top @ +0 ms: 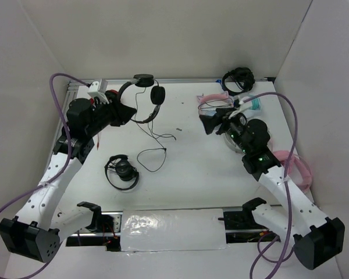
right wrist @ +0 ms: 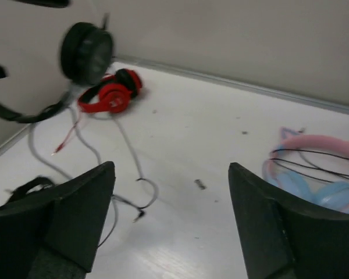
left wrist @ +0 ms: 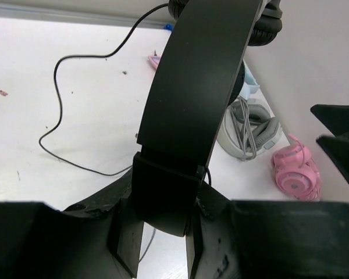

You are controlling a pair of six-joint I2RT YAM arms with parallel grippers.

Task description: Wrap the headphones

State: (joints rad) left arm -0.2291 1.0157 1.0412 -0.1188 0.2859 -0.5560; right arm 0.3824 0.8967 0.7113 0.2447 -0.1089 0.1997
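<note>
In the upper left of the overhead view, the headphones (top: 157, 95) are held off the table (top: 192, 186) by the left gripper (top: 127, 114), just beside a red pair (top: 109, 95). The left gripper is clamped on the thin headband (left wrist: 192, 104), and in the left wrist view the band is seen pinched between the two fingers (left wrist: 125, 238) near its middle. The ear pads are raised toward the back wall. This hold is judged to serve the wrapping: with the frame fixed in the air, the cable (top: 153, 158) is left hanging free for the other arm to gather.

Toward the centre of the overhead view, the cable is trailed down from the ear pads and laid on the table in loose curves and one open loop. No turn is seen around the band, so the wrapping is judged not yet begun. A compact black pair (top: 123, 172) is seen lower left of that loop, apart from it.

Right of centre, the right gripper (top: 211, 124) is pointed toward the held headphones, well apart from the cable. In the right wrist view its fingers (right wrist: 75, 209) are spread and blurred, with the table and some cable seen between them; nothing is held or touched. Its placement is judged to be an approach toward the cable.

At the right, a pink and blue pair (right wrist: 320, 168) and a grey pair (left wrist: 250, 131) are left aside.
</note>
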